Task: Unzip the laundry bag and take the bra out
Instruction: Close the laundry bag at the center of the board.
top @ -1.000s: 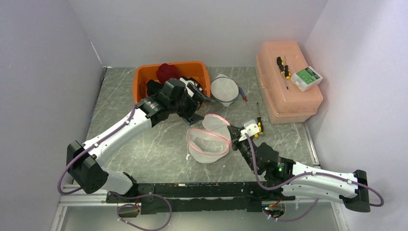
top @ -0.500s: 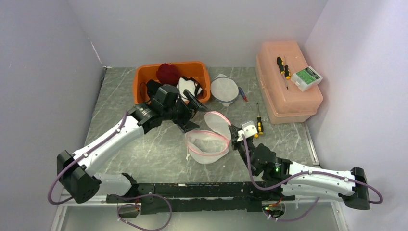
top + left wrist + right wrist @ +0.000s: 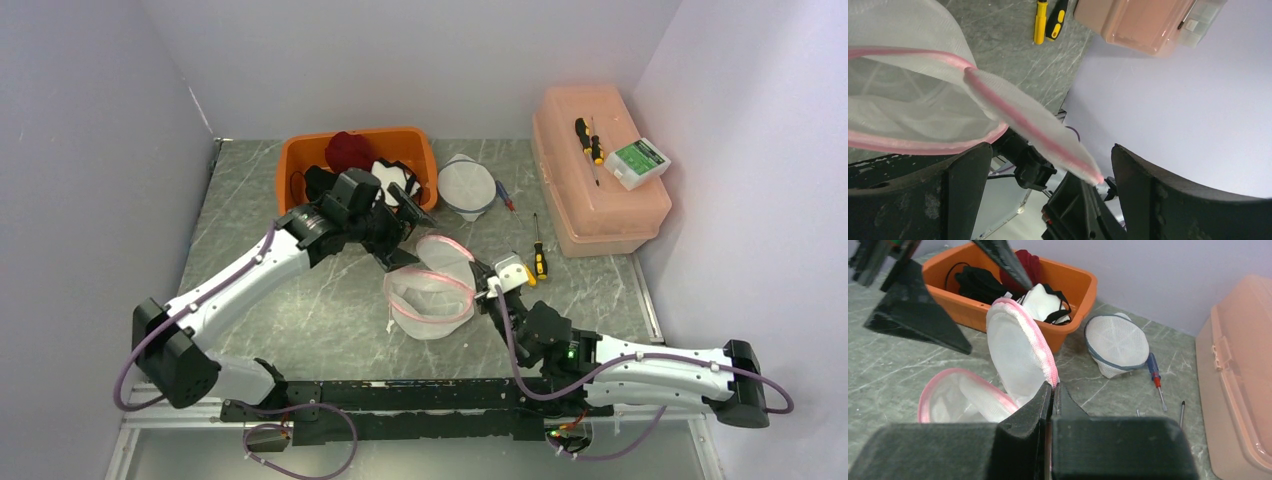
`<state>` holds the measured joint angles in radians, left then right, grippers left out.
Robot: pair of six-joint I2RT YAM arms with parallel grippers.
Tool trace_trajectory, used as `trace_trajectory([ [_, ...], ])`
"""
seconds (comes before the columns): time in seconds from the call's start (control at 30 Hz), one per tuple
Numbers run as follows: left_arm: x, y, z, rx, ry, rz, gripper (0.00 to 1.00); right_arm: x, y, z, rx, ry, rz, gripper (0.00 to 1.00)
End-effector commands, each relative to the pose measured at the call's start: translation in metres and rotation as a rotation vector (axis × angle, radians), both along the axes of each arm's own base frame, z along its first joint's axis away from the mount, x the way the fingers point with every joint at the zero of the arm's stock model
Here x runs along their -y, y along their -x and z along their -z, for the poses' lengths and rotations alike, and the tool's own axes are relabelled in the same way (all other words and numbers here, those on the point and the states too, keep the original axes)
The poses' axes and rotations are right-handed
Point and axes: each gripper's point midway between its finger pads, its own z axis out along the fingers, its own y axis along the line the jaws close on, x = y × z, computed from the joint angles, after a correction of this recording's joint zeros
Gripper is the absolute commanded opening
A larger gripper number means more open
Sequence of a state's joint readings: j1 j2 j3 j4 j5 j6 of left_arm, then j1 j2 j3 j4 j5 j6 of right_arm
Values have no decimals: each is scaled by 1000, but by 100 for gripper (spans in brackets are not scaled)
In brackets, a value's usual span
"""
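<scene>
Laundry bag point(image 3: 430, 300) unzipped, bra point(image 3: 1045, 302) in orange bin point(image 3: 288, 175).
Right tool point(image 3: 1052, 390) clamped the bag's raised flap at the centre of the tabletop point(image 3: 330, 300); left tool point(image 3: 408, 235) hung wide open just far-left of it.

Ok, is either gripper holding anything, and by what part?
The right gripper pinches the laundry bag by the pink edge of its raised flap; the left gripper is open, empty.

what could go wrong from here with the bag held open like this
The right gripper pinches only the thin pink edge of the bag; it might slip and the flap drop shut. The open left gripper hangs close to the flap and the bin, so it could snag the mesh or bump the rim.
</scene>
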<state>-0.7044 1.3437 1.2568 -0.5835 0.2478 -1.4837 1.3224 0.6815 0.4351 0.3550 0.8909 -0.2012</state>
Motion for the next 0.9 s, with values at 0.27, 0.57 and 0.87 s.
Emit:
trace_trajectory([
  [0.27, 15, -15, -10, 3, 27, 0, 94, -5, 3, -11, 50, -2, 7, 0],
  [0.57, 10, -17, -1, 29, 20, -25, 39, -13, 11, -6, 46, 23, -62, 0],
  [0.87, 12, -17, -4, 61, 27, -1, 3, -24, 22, -8, -64, -26, -137, 51],
])
